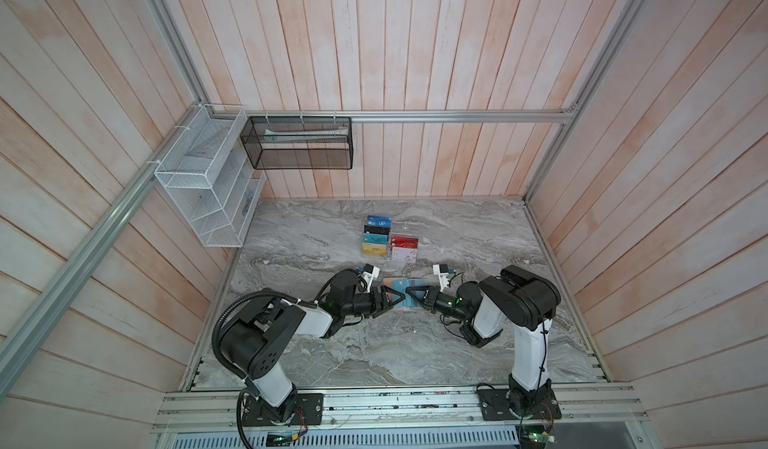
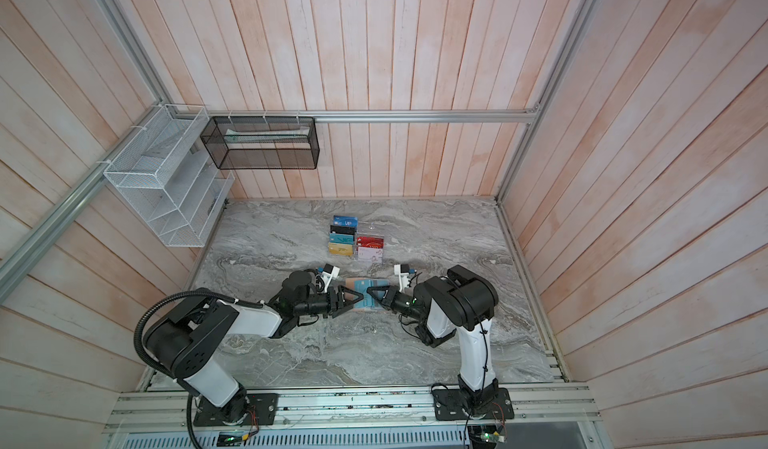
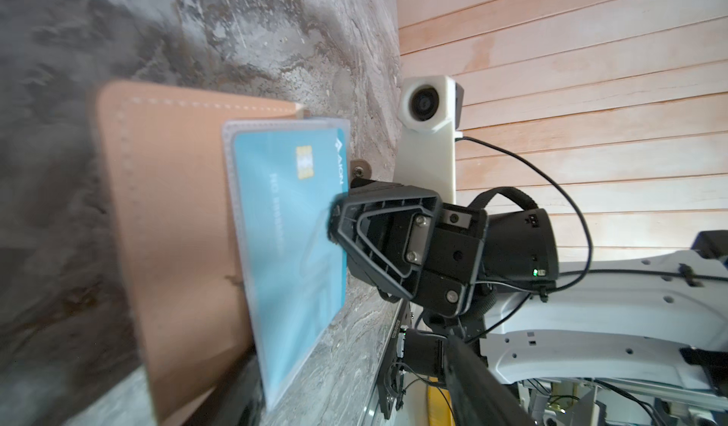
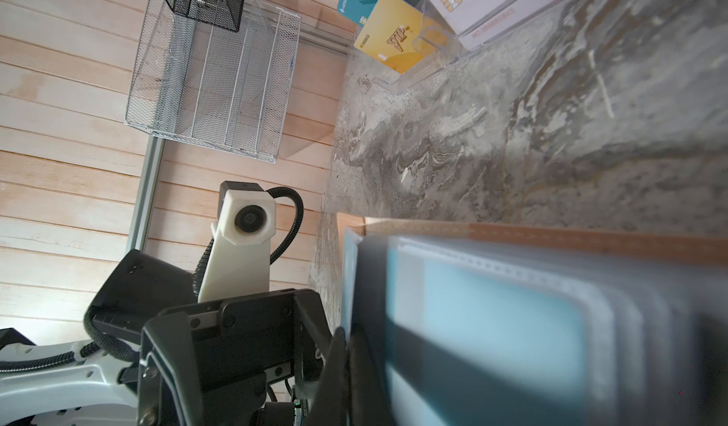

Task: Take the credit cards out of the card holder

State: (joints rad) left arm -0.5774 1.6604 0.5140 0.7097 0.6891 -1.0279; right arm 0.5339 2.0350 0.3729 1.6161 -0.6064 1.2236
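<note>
Pink plank walls, grey marble table (image 1: 374,351). Tan card holder (image 3: 165,207) lies open mid-table. Acrylic card stand (image 1: 388,239) near holder, on its far side. Left pincer (image 1: 395,303) released at holder's left edge. Right pincer (image 3: 335,223) clenched on holder's clear sleeve page (image 3: 232,175), teal card (image 3: 291,227) inside

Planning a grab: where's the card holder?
In both top views the card holder lies open between the left claw and right claw, nearer the robot than the card stand.
</note>
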